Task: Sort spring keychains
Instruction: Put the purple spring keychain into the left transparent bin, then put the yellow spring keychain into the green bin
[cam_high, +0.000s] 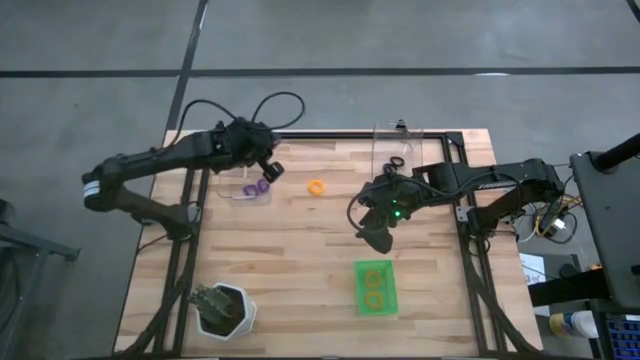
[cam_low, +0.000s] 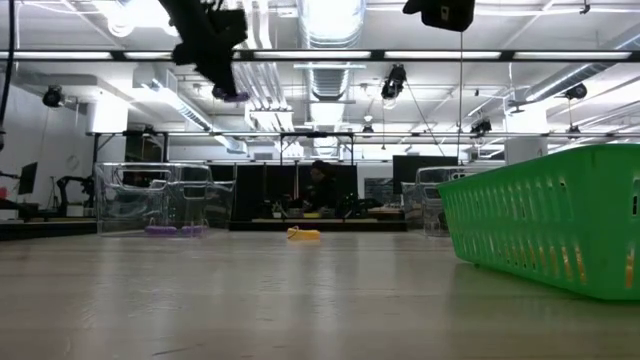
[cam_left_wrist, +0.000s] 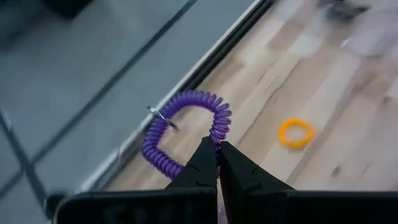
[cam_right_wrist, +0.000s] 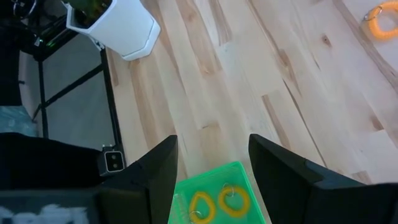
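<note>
Above table (cam_high: 300, 240), purple keychain (cam_left_wrist: 186, 127) between left jaws

The left arm reached across the table's far left; its left gripper (cam_left_wrist: 217, 163) hung raised, fingers pinched together. The right arm stretched inward, its right gripper (cam_right_wrist: 212, 163) raised at mid-table, fingers apart.
</note>
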